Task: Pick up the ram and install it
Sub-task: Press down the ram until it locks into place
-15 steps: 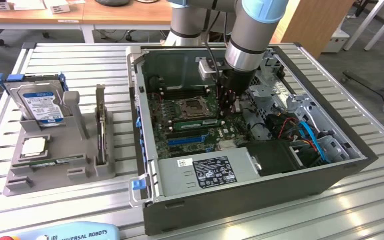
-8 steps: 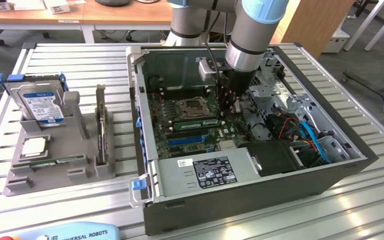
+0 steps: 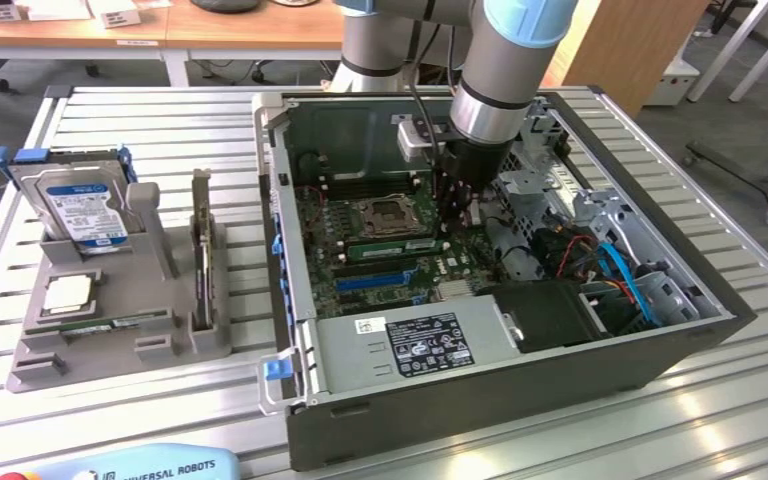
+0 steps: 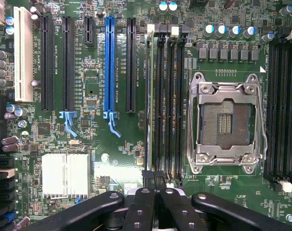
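Observation:
The ram (image 3: 111, 322), a thin green stick with pale labels, lies flat in the front of a grey holder (image 3: 37, 375) at the exterior view's left. My gripper (image 3: 462, 212) is far from it, lowered inside the open computer case (image 3: 491, 410) over the motherboard. In the wrist view the gripper (image 4: 154, 179) is shut, its dark fingertips (image 4: 160, 185) pressed together. Just beyond the tips, another green stick (image 4: 149, 96) stands edge-on in the memory slot beside the empty processor socket (image 4: 226, 124). That stick (image 3: 384, 244) also shows in the exterior view. I cannot tell whether the tips touch it.
The holder also carries an upright hard drive (image 3: 77, 200), a square silver processor (image 3: 67, 292) and a dark expansion card (image 3: 201, 260) standing on edge. Cables and a drive cage (image 3: 584, 210) crowd the case's right side. A teach pendant (image 3: 144, 468) lies at the table's near edge.

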`<act>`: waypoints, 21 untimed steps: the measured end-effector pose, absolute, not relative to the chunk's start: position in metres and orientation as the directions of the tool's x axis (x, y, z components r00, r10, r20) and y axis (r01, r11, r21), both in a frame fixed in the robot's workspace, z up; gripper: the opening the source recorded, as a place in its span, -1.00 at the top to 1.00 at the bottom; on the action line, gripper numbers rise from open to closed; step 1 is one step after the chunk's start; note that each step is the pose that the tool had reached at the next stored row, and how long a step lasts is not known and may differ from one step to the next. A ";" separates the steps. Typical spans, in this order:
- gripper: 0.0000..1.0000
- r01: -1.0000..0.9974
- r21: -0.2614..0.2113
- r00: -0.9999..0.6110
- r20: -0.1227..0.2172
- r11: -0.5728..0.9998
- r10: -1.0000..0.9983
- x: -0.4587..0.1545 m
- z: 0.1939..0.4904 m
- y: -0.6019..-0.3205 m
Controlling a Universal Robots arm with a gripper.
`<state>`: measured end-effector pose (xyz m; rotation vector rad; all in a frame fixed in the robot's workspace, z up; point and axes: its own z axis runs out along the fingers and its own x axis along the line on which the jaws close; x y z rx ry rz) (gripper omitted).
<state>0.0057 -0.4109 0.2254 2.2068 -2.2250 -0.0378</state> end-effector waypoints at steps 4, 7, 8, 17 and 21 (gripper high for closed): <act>0.80 -1.000 0.022 -0.008 -0.012 0.008 -1.000 0.006 0.225 -0.411; 0.80 -1.000 0.023 -0.008 -0.012 0.008 -1.000 0.006 0.225 -0.411; 0.80 -1.000 0.023 -0.008 -0.012 0.008 -1.000 0.006 0.225 -0.411; 0.80 -1.000 0.023 -0.008 -0.012 0.008 -1.000 0.006 0.224 -0.411; 0.80 -1.000 0.023 -0.008 -0.012 0.008 -1.000 0.006 0.224 -0.411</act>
